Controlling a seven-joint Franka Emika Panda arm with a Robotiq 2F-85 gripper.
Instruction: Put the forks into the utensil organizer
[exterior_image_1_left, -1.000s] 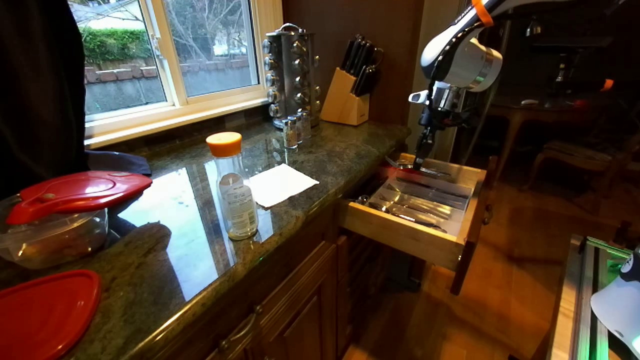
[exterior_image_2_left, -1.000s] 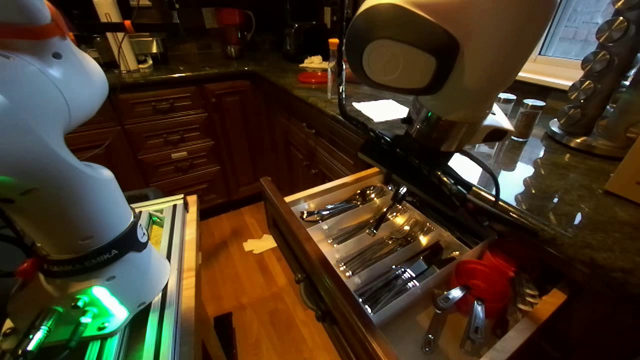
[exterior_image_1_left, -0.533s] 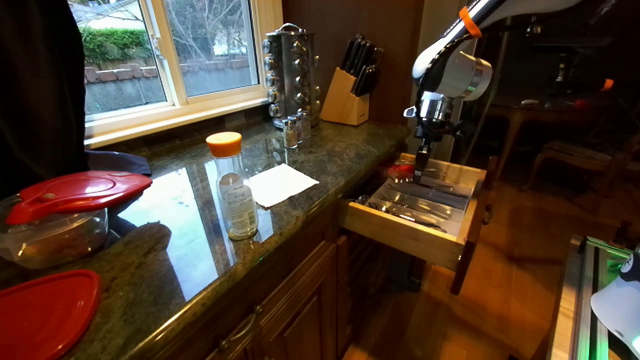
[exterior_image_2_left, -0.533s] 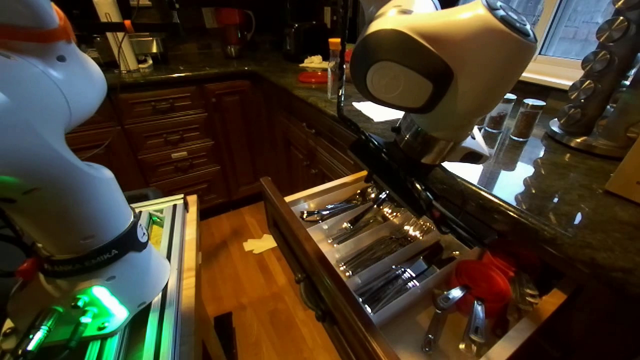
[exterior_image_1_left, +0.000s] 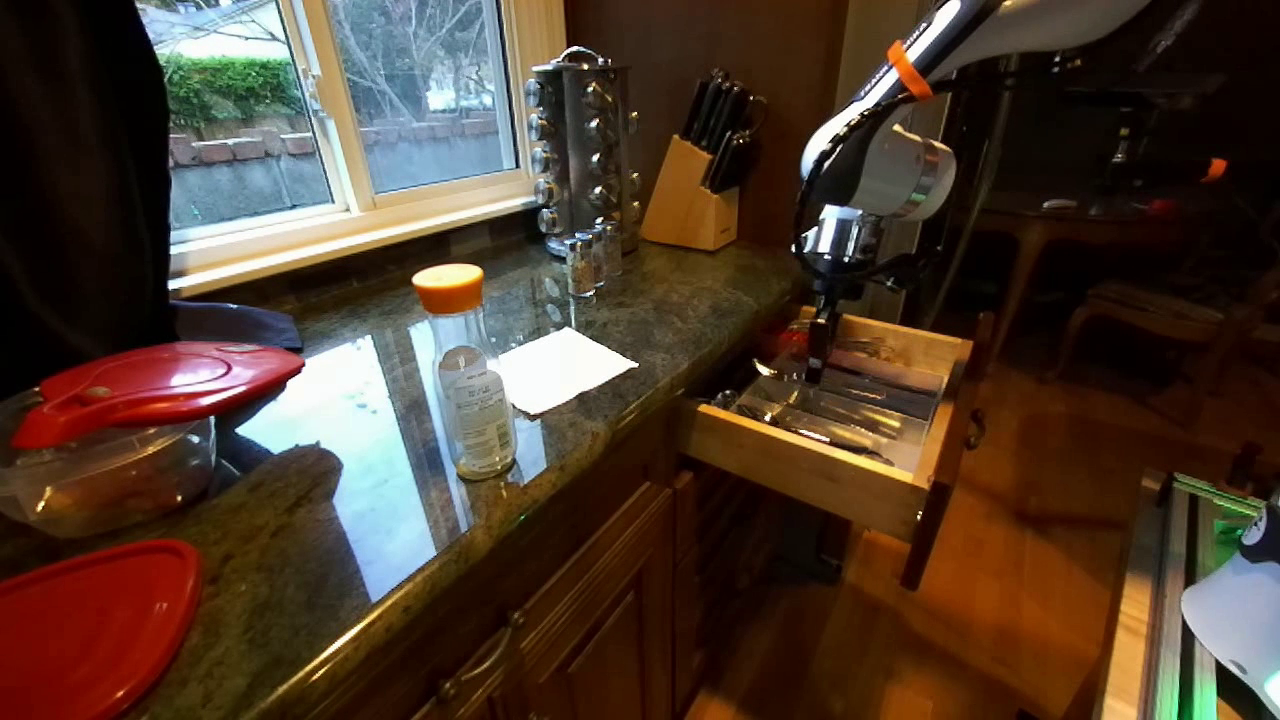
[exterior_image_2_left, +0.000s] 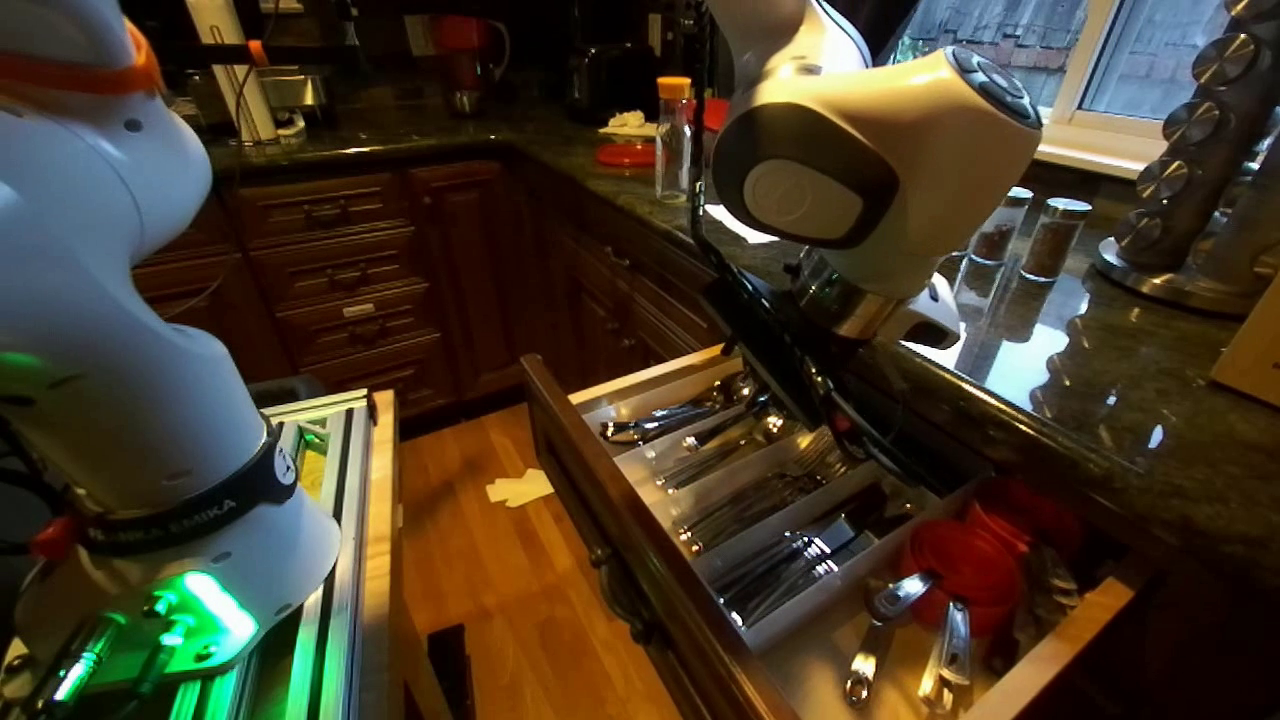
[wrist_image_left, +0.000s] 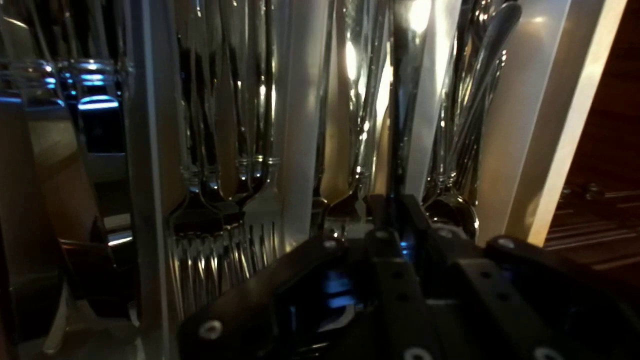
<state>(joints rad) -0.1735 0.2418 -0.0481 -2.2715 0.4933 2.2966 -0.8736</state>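
The utensil organizer (exterior_image_2_left: 637, 465) is a pale tray with long narrow compartments inside the open drawer; it also shows in the wrist view (wrist_image_left: 300, 150). Forks (wrist_image_left: 220, 225) lie in one compartment, also seen in an exterior view (exterior_image_2_left: 755, 495). My gripper (wrist_image_left: 395, 210) is nearly closed on a thin silver utensil (wrist_image_left: 405, 75), its handle between the fingertips. The utensil's head is hidden, so I cannot tell whether it is a fork. The gripper (exterior_image_1_left: 816, 375) is low over the organizer, above the compartment between the forks and the spoons (wrist_image_left: 452, 212). That compartment holds several utensils (wrist_image_left: 350, 200).
Knives (exterior_image_2_left: 780, 575) fill another compartment. Red measuring cups (exterior_image_2_left: 960, 570) lie beside the organizer in the drawer (exterior_image_1_left: 810, 490). The granite countertop edge (exterior_image_2_left: 1050, 460) overhangs the drawer's back. A bottle (exterior_image_1_left: 475, 410), a spice rack (exterior_image_1_left: 580, 150) and a knife block (exterior_image_1_left: 695, 200) stand on the counter.
The arm has moved leftward in the exterior view facing the window, and the gripper has lowered into the drawer. The held utensil has gone down from tilted above the organizer to lie lower over a compartment.
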